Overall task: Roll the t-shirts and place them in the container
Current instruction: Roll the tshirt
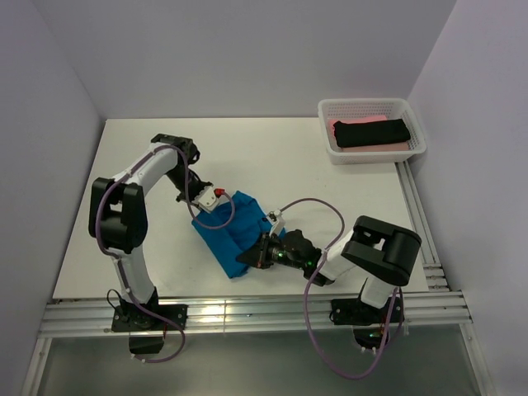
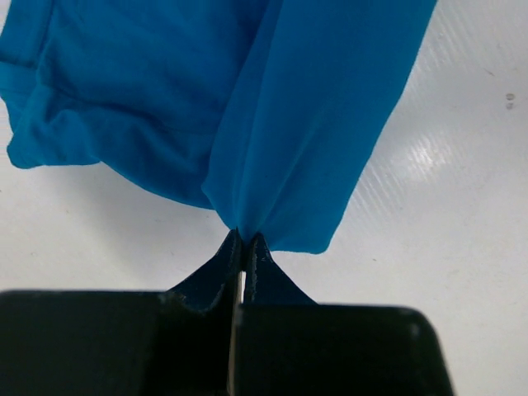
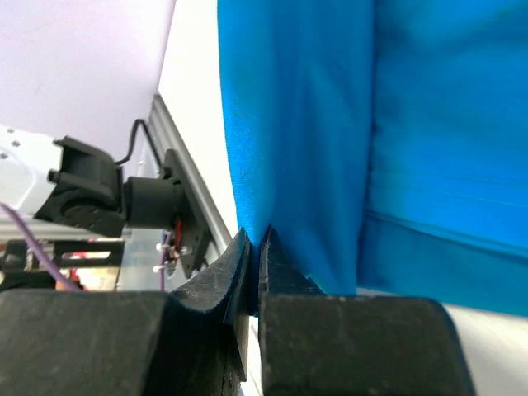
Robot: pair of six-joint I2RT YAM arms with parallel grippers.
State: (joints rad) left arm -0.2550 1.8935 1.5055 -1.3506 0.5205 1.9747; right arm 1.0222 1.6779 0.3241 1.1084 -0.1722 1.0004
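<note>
1. Currently the turquoise t-shirt [image 1: 233, 233] lies bunched on the white table [image 1: 289, 157], near the middle of the near half, between the two arms. It forms a slanted, roughly folded slab.
2. Left gripper [image 2: 245, 240]: clenched on a pinch of the turquoise t-shirt at its left edge. In the left wrist view the fingers meet, and the cloth fans out from them in a peak, with a shadow on the table beneath.
3. Right gripper [image 3: 256, 239]: also clamped on the turquoise t-shirt, at its near-right edge. A fold of blue cloth comes straight out from between the closed fingertips.
4. Both grippers sit low by the table on opposite sides of the shirt, left one on the far-left side, right one on the near-right side.
5. A white mesh basket [image 1: 371, 104] stands at the far-right corner, well apart from the arms. In it a black t-shirt [image 1: 371, 133], bundled long, lies on top of a pink t-shirt [image 1: 375, 148].
6. Aluminium rails [image 1: 247, 312] run along the near edge under both arm bases.
</note>
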